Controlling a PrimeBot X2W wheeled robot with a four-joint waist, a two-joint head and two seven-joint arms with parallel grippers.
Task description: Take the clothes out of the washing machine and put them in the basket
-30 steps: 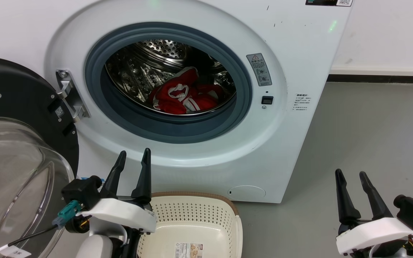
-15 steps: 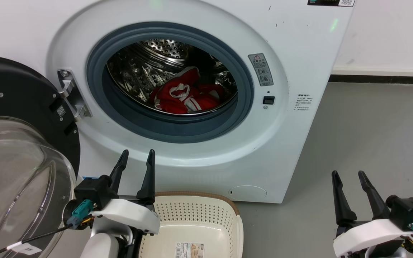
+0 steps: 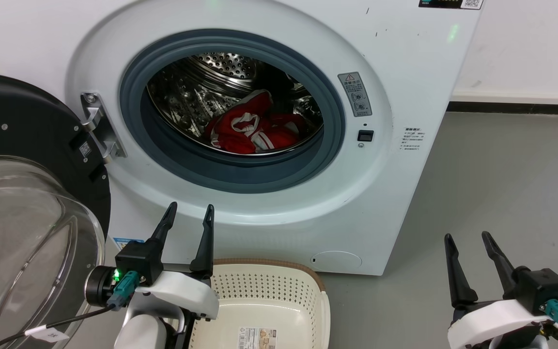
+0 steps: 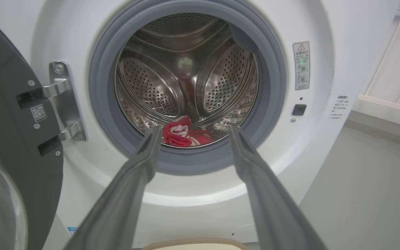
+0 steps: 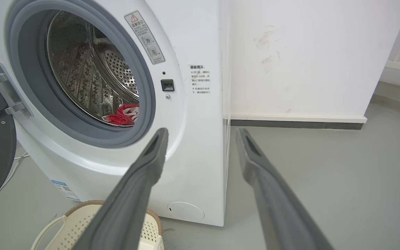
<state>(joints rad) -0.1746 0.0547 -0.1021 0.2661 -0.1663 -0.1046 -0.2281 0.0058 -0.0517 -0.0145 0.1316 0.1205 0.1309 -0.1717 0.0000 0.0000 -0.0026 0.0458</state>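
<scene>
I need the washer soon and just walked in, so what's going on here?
A two-armed robot is about to unload the washing machine. Its door is swung open, and the red and white clothes lie in the drum. The basket sits on the floor in front of the machine, with no clothes in the part that shows. The left gripper is open below the porthole. The right gripper is open off to the right. Neither holds anything.
</scene>
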